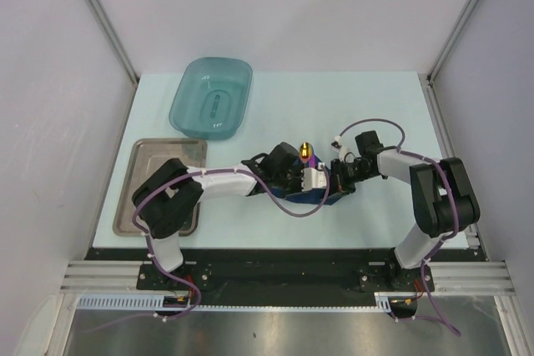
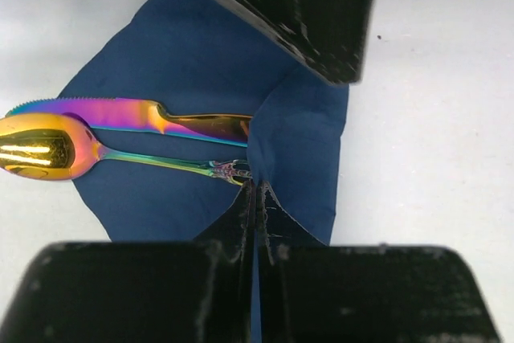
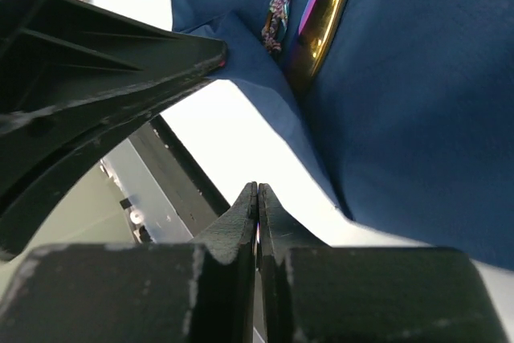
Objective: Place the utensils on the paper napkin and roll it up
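Note:
The navy paper napkin (image 2: pixel 185 70) lies at the table's middle (image 1: pixel 310 198). On it lie an iridescent knife (image 2: pixel 120 112) and a spoon (image 2: pixel 40 146) whose gold bowl (image 1: pixel 306 150) sticks out past the far edge. The napkin's flap is folded up over the handle ends. My left gripper (image 2: pixel 256 186) is shut on that raised fold, with blue paper between its fingers. My right gripper (image 3: pixel 258 190) is shut, right beside the napkin's (image 3: pixel 418 118) edge, with nothing clearly between its fingers. The knife handle (image 3: pixel 325 22) shows under the fold. Both grippers (image 1: pixel 327 177) nearly touch.
A translucent teal tub (image 1: pixel 211 97) stands at the back left. A metal tray (image 1: pixel 163 185) lies at the left, partly under the left arm. The left gripper's finger (image 3: pixel 96 62) crosses the upper left of the right wrist view.

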`<control>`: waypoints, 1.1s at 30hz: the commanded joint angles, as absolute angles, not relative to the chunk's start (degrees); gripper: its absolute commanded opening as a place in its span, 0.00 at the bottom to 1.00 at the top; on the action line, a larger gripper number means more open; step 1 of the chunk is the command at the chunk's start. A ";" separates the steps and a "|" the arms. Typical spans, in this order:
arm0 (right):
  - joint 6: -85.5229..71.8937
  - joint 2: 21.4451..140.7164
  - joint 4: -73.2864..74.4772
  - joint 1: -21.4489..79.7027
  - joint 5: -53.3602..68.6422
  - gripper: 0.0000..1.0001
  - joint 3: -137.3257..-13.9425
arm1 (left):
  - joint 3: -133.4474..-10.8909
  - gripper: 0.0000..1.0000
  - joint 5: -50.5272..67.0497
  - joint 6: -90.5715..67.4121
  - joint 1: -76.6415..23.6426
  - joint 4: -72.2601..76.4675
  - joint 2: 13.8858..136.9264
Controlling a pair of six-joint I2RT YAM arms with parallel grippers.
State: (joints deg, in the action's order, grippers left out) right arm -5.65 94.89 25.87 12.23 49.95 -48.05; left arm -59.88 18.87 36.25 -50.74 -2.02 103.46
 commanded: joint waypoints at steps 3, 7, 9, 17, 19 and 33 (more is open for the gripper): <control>-7.65 98.43 20.75 14.85 48.52 0.05 -50.27 | -63.02 0.05 20.13 33.14 -49.83 -2.55 104.24; -7.56 100.81 19.95 15.64 44.92 0.04 -51.15 | -64.07 0.18 19.86 29.99 -48.61 -4.30 102.75; -7.38 101.86 20.21 15.47 43.69 0.04 -51.76 | -64.25 0.23 21.79 27.61 -46.25 -6.14 100.56; -8.08 103.18 20.04 15.47 42.63 0.04 -52.47 | -66.53 0.36 37.51 7.94 -39.03 -12.83 97.21; -8.17 103.36 19.95 15.38 42.63 0.05 -52.56 | -65.22 0.35 43.31 0.38 -37.97 -9.87 97.29; -8.70 103.71 20.39 15.47 40.34 0.04 -52.91 | -60.82 0.09 49.31 -35.93 -37.97 16.78 110.73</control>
